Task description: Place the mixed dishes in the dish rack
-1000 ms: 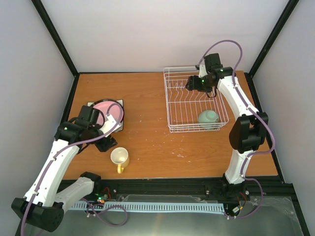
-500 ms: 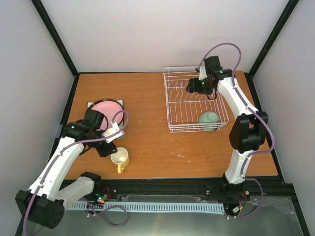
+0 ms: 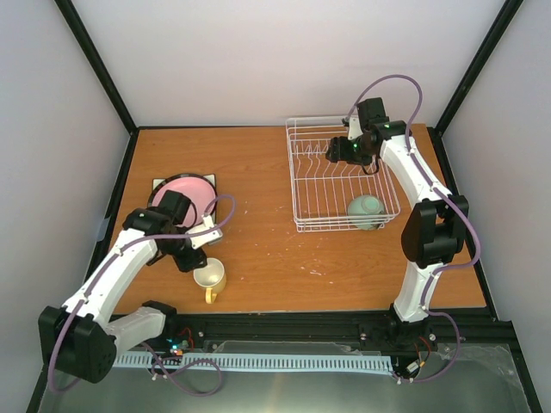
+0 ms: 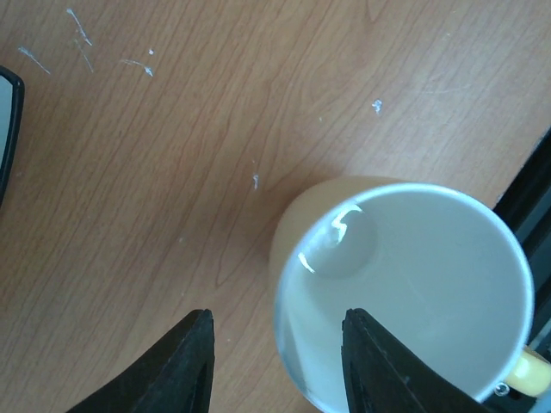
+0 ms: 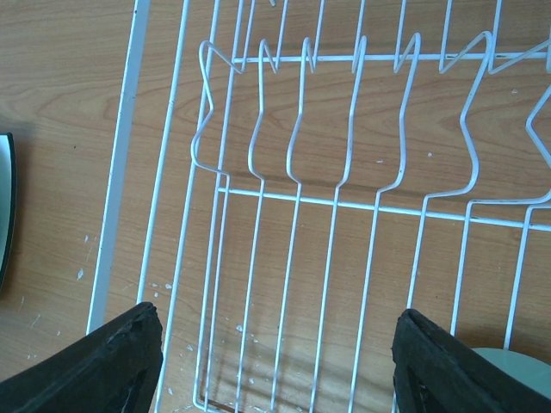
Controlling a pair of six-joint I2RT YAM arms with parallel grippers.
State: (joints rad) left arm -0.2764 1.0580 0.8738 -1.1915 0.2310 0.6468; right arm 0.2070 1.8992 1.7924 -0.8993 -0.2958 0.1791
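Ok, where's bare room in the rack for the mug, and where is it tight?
Free: the floor of the rack between the upright slots and the bowl, toward its left rim. Also the bare wood between rack and plates. Crowded: the rack's near-right corner, filled by the bowl, and the far end, with slots under the open right gripper.

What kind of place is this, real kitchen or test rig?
Likely a lab test cell, not a kitchen: a wooden table boxed in by plain white walls and black frame posts, with a wire dish rack and a yellow mug staged on it.
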